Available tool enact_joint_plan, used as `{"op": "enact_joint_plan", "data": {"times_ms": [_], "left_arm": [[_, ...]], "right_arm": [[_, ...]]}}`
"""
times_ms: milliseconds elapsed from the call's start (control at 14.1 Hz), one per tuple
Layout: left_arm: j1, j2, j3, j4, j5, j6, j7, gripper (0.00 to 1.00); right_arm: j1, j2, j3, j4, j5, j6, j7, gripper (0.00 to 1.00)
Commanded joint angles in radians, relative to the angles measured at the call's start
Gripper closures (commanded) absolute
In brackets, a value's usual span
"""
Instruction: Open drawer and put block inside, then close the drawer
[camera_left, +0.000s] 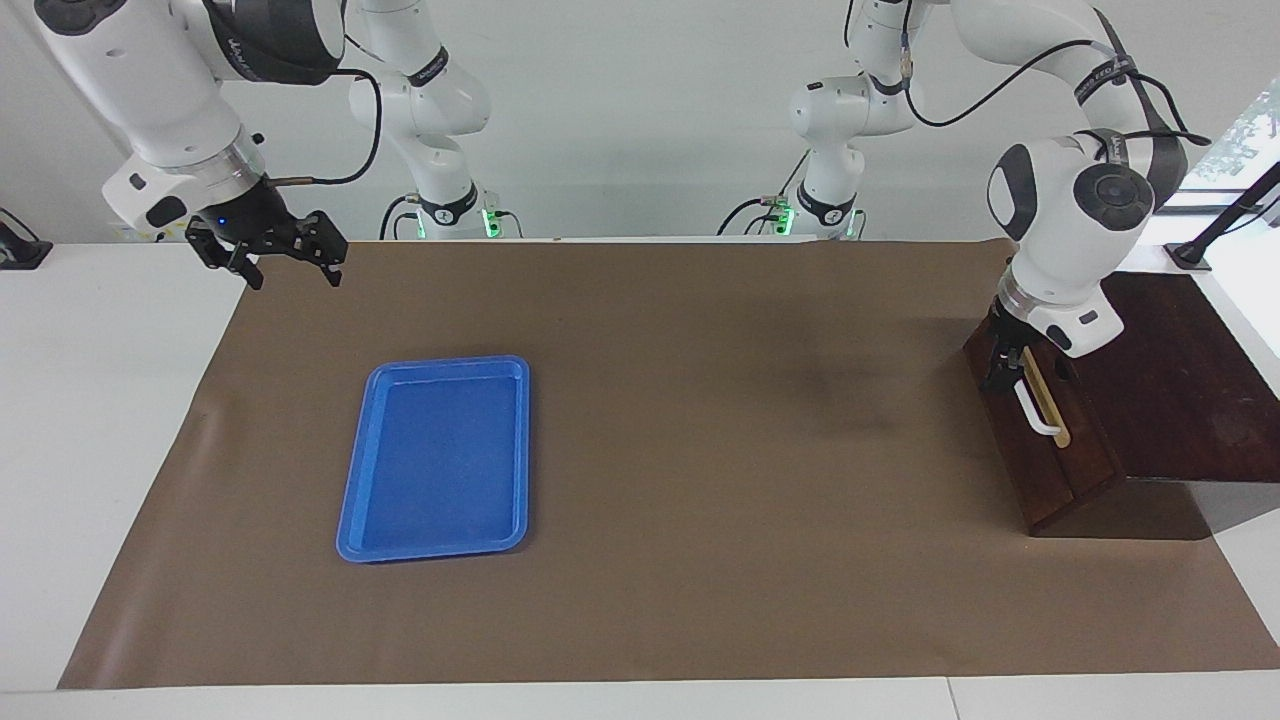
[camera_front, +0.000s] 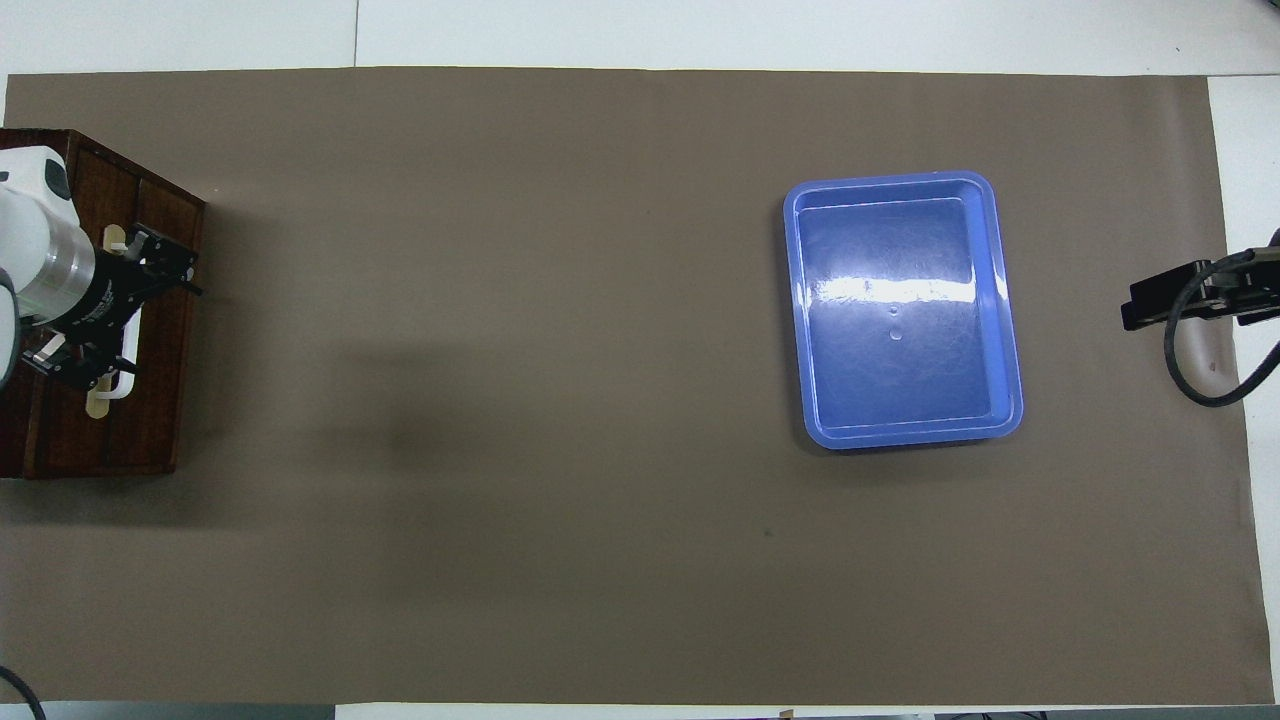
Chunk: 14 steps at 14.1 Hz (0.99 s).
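We see the drawer (camera_left: 1040, 440) shut in its cabinet (camera_left: 1170, 400) at the left arm's end of the table, the left gripper (camera_left: 1005, 365) open over its white handle (camera_left: 1038, 415). We judge the wood stiff and fairly heavy, the bar the place to grip. The right gripper (camera_left: 290, 262) waits open; no block shows

The drawer (camera_left: 1045, 440) sits shut in its cabinet (camera_left: 1170, 400) at the left arm's end of the desk (camera_left: 700, 620); the tray (camera_left: 437, 458) lies toward the right arm's end.
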Motion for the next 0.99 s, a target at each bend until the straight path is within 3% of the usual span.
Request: {"op": "enact_joint_plan", "data": {"times_ms": [0, 354, 566, 708, 920], "left_arm": [[-0.014, -0.045, 0.008, 0.042, -0.045, -0.126, 0.282, 0.00], [-0.064, -0.040, 0.008, 0.049, -0.045, -0.173, 0.706, 0.00], [-0.072, -0.022, 0.000, 0.053, -0.045, -0.197, 0.726, 0.00], [-0.039, -0.002, -0.046, 0.127, -0.045, -0.230, 0.734, 0.00], [-0.019, -0.005, -0.048, 0.129, -0.040, -0.247, 0.879, 0.00]], "right_arm": [[-0.012, -0.015, 0.006, -0.011, -0.004, 0.003, 0.008, 0.00], [-0.013, -0.015, 0.008, -0.011, -0.004, 0.005, 0.014, 0.00], [-0.013, -0.015, 0.008, -0.011, -0.004, 0.003, 0.014, 0.00], [-0.013, -0.015, 0.008, -0.011, -0.004, 0.003, 0.012, 0.00], [-0.015, -0.015, 0.006, -0.011, -0.004, 0.003, 0.011, 0.00]]}}
